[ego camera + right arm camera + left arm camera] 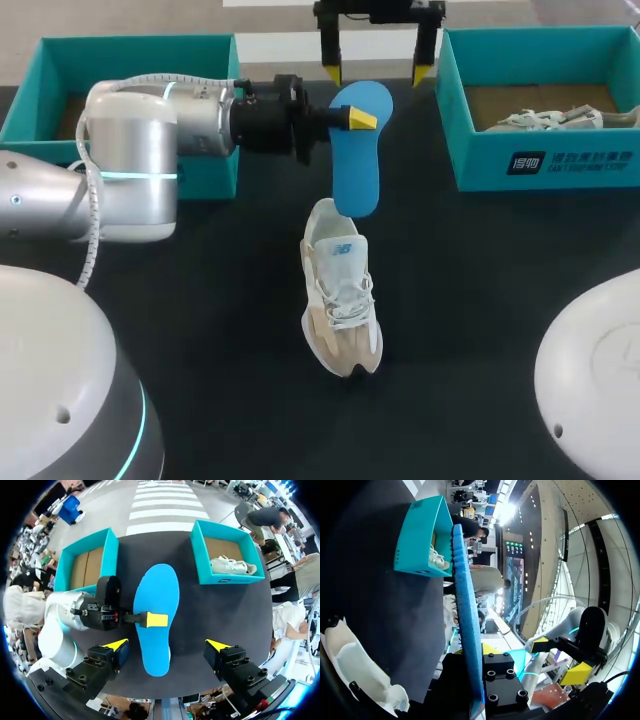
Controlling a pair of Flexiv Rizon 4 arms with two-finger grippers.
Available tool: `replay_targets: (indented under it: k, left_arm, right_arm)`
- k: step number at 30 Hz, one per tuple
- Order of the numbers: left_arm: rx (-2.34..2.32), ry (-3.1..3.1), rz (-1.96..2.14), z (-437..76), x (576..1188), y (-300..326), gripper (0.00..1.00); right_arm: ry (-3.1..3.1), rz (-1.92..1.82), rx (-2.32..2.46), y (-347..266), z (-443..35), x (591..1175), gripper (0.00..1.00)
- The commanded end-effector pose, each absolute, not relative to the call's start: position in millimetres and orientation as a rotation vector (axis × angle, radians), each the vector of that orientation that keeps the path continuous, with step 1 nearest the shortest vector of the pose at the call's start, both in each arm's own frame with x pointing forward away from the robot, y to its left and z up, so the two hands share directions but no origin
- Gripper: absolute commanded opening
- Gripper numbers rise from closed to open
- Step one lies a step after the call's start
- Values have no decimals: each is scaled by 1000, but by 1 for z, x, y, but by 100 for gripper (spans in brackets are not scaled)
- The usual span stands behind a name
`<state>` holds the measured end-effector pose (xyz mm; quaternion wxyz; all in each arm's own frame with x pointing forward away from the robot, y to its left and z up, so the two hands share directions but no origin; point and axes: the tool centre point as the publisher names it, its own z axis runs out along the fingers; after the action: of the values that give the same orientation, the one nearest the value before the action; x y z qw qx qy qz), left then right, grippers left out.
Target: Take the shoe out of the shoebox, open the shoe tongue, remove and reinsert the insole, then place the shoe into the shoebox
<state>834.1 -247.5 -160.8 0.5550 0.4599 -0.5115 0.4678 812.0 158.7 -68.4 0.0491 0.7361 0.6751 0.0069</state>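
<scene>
Above shoe [340, 295]: insole [357, 150]; flanks seemingly open.

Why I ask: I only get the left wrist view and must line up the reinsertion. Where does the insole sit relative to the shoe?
Observer: In the head view the blue insole, held by the left pincer, has its near end over the heel end of the shoe. I cannot tell whether they touch.
Operator: Is the right pincer free to help?
Observer: Yes. The right pincer is open and empty, just beyond the insole's far end.
Operator: And a box for afterwards?
Observer: A teal shoebox behind the left arm shows only a cardboard floor, though the arm hides part of it.
</scene>
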Motion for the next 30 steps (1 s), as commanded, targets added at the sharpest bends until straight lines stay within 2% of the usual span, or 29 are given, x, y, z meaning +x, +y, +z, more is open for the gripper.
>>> replay_targets:
  k: [1,10,18,30]
  left_arm:
    - [1088,-1209,1105,-161,834,-247,0]
    - [1088,-1209,1105,-161,834,-247,0]
    - [1088,-1209,1105,-161,834,-247,0]
    - [1088,-1209,1105,-161,834,-247,0]
  right_arm:
    - [2045,1,2229,161,-67,812,100]
    - [2068,60,2257,162,-68,813,100]
    - [2140,257,2367,146,-75,810,100]
    - [2378,875,2534,120,-102,809,100]
